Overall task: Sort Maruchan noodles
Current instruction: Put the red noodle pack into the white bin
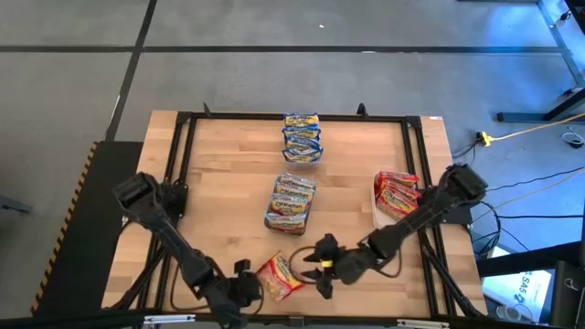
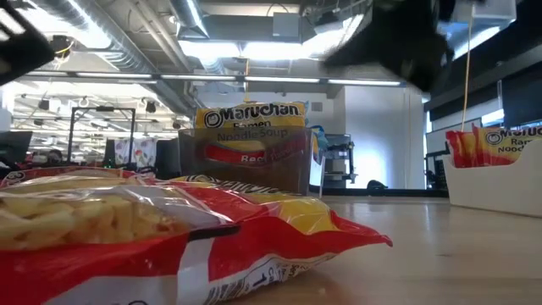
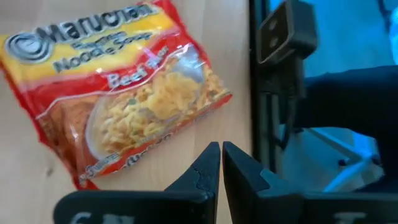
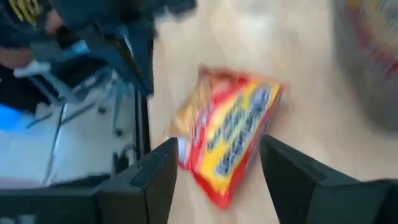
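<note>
Maruchan noodles packet (image 1: pixel 280 276) is lying loose on the tabletop (image 1: pixel 356 183), lower centre.
Left gripper (image 1: pixel 245 286) is sitting clenched beside it; right gripper (image 1: pixel 311 267) is hovering released, empty.

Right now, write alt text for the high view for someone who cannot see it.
A red ramen packet lies at the table's near edge between the shut left end effector and the open right end effector. Three other groups of packets lie farther back.
</note>
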